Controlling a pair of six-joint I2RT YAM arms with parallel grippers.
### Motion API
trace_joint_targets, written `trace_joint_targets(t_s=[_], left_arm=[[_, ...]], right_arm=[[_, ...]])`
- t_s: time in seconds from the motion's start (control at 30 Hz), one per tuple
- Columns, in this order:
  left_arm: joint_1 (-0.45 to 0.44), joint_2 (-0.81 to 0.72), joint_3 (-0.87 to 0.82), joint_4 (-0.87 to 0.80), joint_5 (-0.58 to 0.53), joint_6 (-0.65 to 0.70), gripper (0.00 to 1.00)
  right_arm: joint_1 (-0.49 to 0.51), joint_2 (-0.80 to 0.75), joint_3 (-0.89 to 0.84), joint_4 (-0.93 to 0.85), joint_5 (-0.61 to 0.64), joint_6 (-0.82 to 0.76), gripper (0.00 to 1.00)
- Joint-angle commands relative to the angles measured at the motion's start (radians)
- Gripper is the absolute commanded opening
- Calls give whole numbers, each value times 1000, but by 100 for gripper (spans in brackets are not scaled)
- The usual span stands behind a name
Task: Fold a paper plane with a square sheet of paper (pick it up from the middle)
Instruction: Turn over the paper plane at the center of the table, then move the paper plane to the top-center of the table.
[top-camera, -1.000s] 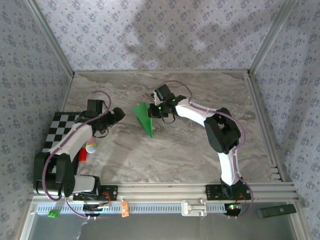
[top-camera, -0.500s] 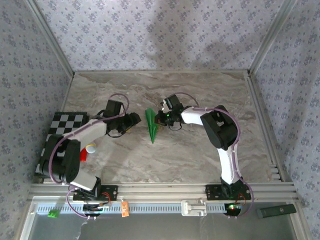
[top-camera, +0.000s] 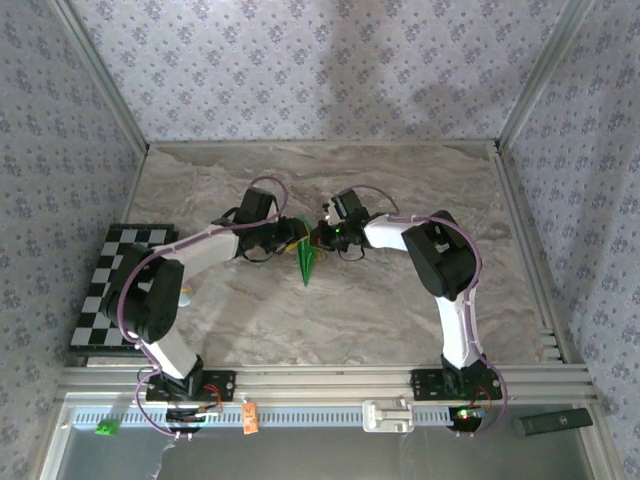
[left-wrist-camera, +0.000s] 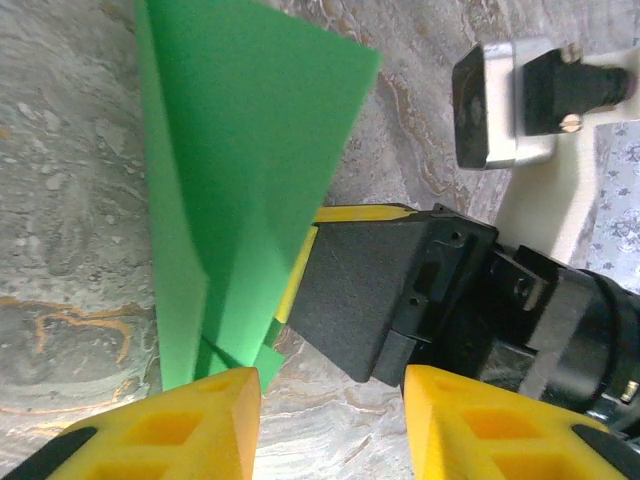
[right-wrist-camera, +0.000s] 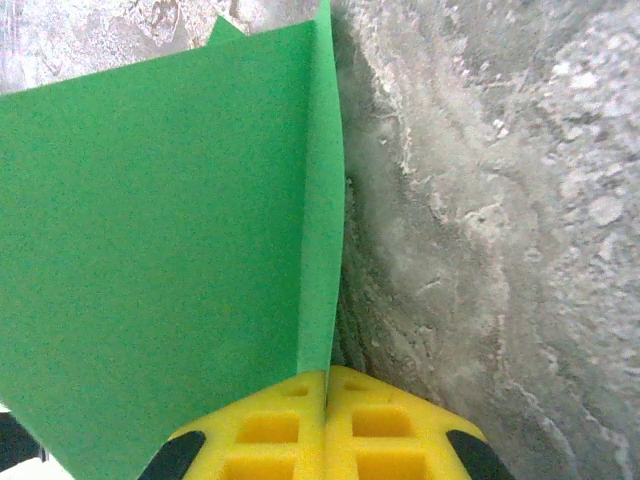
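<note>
Top view: marble table (top-camera: 400, 320) enclosed by patterned walls; arm bases at 6 o'clock.
Left arm (top-camera: 195, 250) reaches from 7 o'clock toward the centre; right arm (top-camera: 440, 265) bends in from 5 o'clock; the two wrists meet mid-table.
Checkered board (top-camera: 105, 290) lies flat at the 9 o'clock edge, partly under the left arm.
Paper plane (top-camera: 306, 262) at about table centre; bright green, folded slim, standing on edge; pointed tip toward 6 o'clock.
Right jaws at the plane's 3 o'clock side, closed on it; right wrist view shows the yellow pads (right-wrist-camera: 290, 425) pressed together with the green fold (right-wrist-camera: 150, 250) clamped between them.
Left jaws at the plane's 9 o'clock side, partly open; left wrist view shows the two yellow fingertips (left-wrist-camera: 190, 420) apart, the plane's (left-wrist-camera: 240, 150) lower edge just above one of them; contact cannot be told.
Small green block (top-camera: 104, 428) off the table at 7 o'clock.
</note>
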Motion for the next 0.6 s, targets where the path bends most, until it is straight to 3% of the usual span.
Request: trace_joint_targets(t_s=[0.0,0.3,0.57], left_arm=[[-6,29,39,-11,7,-11,42],[-7,94,100,-125,-42,0,40],[-6,101,93,-192,-119,10,49]], right_arm=[[-7,-37,-7,-15,1,10,1],[-5,-43,0,-28,1,14,2],[-8,-43,5,-40,12,17,2]])
